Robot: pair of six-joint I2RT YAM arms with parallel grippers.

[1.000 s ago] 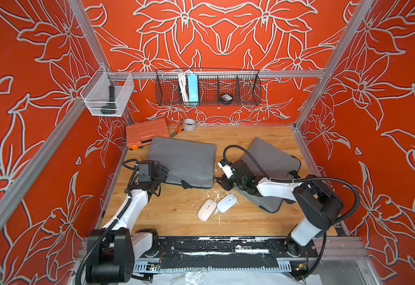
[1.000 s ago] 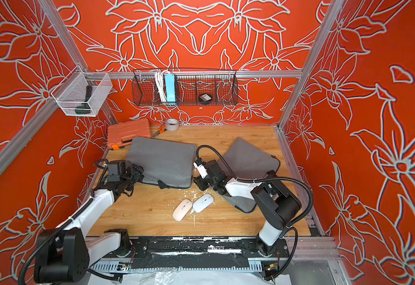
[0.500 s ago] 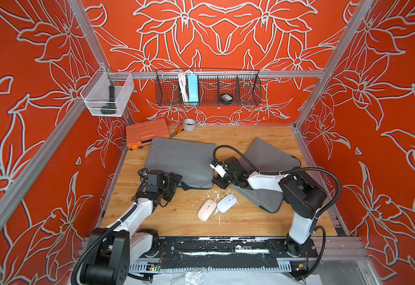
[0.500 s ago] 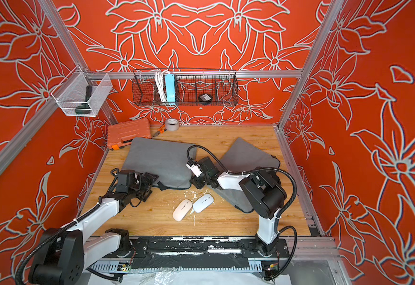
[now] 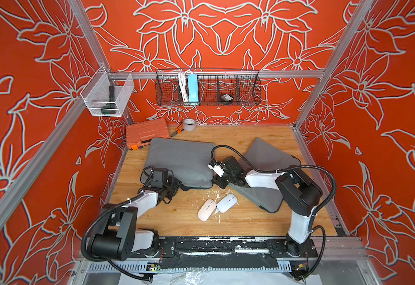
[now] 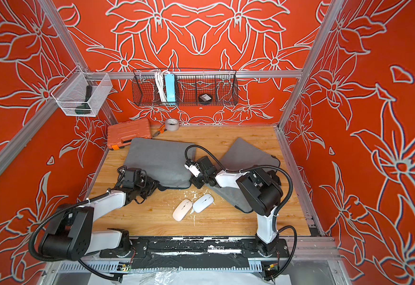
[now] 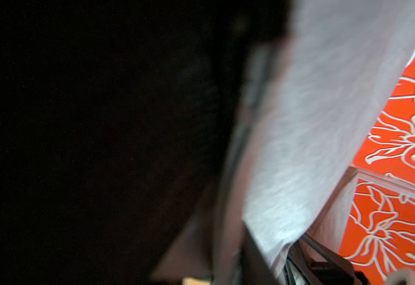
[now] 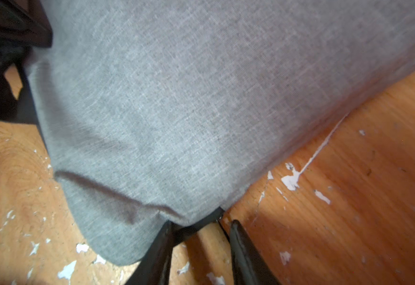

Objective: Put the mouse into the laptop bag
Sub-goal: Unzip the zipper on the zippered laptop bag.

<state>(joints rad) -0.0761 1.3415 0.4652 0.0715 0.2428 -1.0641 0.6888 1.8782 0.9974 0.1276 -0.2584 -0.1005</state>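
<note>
Fingers (image 8: 246, 254) now at laptop bag (image 5: 179, 158) corners

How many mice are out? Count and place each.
2. The pinkish mouse lies near the front middle; the white mouse touches it, toward the robot's right. More could be hidden.

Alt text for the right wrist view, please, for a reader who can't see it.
A grey fabric laptop bag fills most of the frame, lying on a wooden table flecked with white chips. The two dark fingers of the right tool stand apart at the bag's corner, where a short black tab sticks out.
</note>
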